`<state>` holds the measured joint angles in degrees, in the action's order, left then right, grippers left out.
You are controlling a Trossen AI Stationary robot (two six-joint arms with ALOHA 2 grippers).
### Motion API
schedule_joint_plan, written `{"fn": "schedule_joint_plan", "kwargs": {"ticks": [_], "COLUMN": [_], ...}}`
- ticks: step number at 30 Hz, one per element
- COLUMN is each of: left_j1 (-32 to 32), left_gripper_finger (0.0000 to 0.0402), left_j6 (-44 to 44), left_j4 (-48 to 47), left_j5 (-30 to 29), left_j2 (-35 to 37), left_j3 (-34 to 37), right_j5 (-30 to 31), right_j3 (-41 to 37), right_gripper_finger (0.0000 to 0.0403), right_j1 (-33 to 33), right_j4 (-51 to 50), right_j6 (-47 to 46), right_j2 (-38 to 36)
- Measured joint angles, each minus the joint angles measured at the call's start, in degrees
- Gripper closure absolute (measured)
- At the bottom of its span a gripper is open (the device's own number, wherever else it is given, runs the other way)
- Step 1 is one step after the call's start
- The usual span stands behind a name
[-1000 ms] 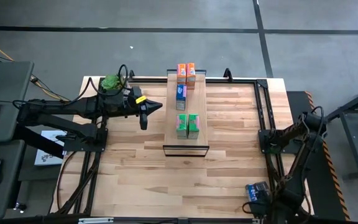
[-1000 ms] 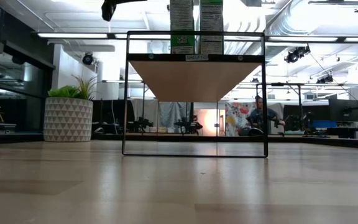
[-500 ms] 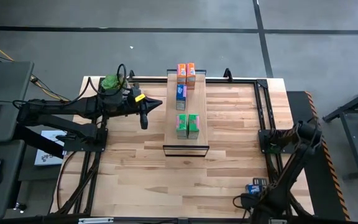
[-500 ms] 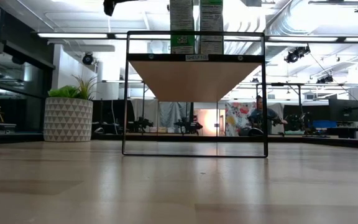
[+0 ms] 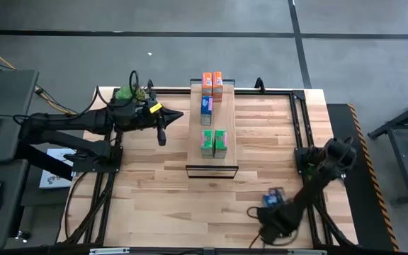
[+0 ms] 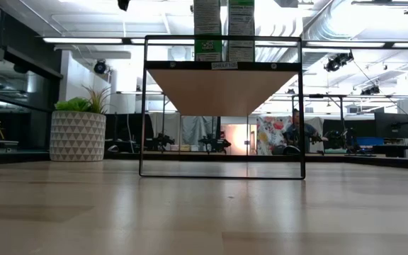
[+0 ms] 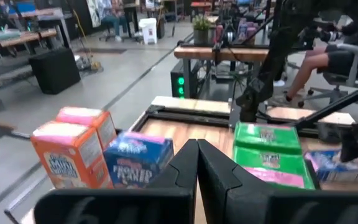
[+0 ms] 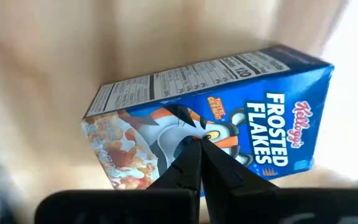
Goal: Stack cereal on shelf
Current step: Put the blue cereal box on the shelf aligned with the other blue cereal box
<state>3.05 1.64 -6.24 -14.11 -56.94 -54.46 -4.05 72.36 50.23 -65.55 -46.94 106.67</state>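
Tabletop (image 5: pixel 154 184) of light wood planks, black frame around its edges. Shelf (image 5: pixel 212 157) stands mid-tabletop, a long narrow plank on a thin black frame, running from the far edge toward the near side; the low view shows it end-on. Plant (image 6: pixel 78 127) in a patterned white pot at the far left corner. On the shelf, five boxes: two orange boxes (image 5: pixel 212 83) side by side at the far end, one blue box (image 5: pixel 206 108) just nearer, two green boxes (image 5: pixel 214 142) side by side toward the near end, well apart from the blue one. Left arm reaches in from the left, its left pincer (image 5: pixel 162 132) beside the shelf, fingers closed together, nothing between them; its wrist view looks across the shelf's boxes. Right arm reaches in from the right, low over the near right part of the tabletop, right pincer (image 5: pixel 255 234) closed. Sixth box (image 5: pixel 273 197), blue, sits by that arm near the tabletop's near edge; right wrist view fills with it, fingertips (image 8: pixel 199 155) meeting in front of its printed face; held or not, cannot tell.
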Motion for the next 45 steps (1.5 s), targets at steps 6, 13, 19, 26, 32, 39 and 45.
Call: {"fn": "schedule_joint_plan", "kwargs": {"ticks": [6,13,19,26,32,39,45], "left_j1": [-0.02,-0.02,-0.02,-0.02,-0.02,-0.02,-0.02], "left_gripper_finger": [0.0401,0.0401,0.0402,0.0401,0.0401,0.0401,0.0402], "left_j6": [0.98,-1.97,-4.37,-10.08,-10.52,-13.19,-13.32], "left_j4": [-0.27,2.61,3.22,3.88,5.31,7.03,7.49], "left_j5": [0.0,-0.13,-0.16,-0.2,-0.2,-0.5,-2.85], "left_j2": [1.72,2.7,2.43,2.09,2.08,2.07,2.12], "left_j3": [-0.07,-0.09,-0.09,-0.09,-0.09,-0.09,-0.09], "right_j5": [8.23,8.5,5.89,2.13,19.14,29.27,25.85], "right_j3": [0.0,0.35,0.27,-12.13,-23.29,-28.14,-28.3], "right_gripper_finger": [0.0402,0.0403,0.0403,0.0403,0.0403,0.0403,0.0403], "right_j1": [-7.16,-11.32,-10.99,-3.35,3.47,8.18,9.71], "right_j4": [1.94,1.77,-0.39,16.74,27.98,35.59,32.93], "right_j6": [31.57,50.12,36.58,0.85,-28.71,-38.53,-30.6], "right_j2": [0.04,-1.86,-9.58,-25.55,-30.25,-29.52,-26.16]}}
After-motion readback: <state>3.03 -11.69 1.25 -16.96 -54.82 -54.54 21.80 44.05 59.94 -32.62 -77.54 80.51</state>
